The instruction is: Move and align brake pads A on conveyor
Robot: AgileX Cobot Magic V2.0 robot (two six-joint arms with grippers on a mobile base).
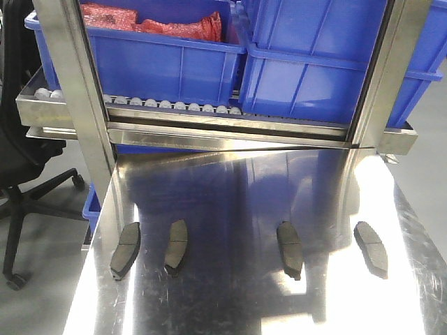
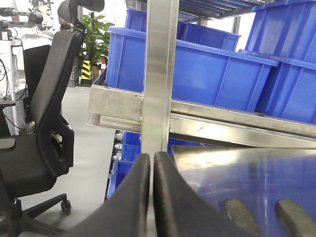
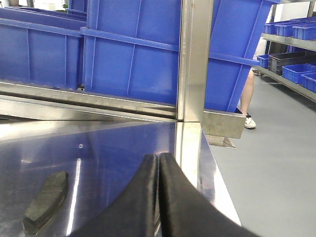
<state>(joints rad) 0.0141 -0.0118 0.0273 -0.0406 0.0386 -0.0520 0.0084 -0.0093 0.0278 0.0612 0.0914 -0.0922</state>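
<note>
Several dark-grey brake pads lie in a row on a shiny steel table [image 1: 230, 202]: one at the far left [image 1: 126, 249], one beside it [image 1: 177, 246], one right of centre [image 1: 289, 248] and one at the far right [image 1: 371, 248]. The conveyor is behind the table. In the left wrist view my left gripper [image 2: 152, 157] is shut and empty above the table's left corner, with two pads [image 2: 242, 217] [image 2: 296, 217] to its right. My right gripper [image 3: 159, 157] is shut and empty near the table's right edge, a pad [image 3: 47, 200] to its left. Neither gripper appears in the front view.
Behind the table stands a steel rack with small rollers [image 1: 174, 106] carrying blue bins [image 1: 167, 56], framed by steel posts [image 1: 77, 84] [image 1: 380, 77]. A black office chair [image 1: 21, 139] is off the table's left. A person's leg [image 3: 247, 98] shows beyond the right post.
</note>
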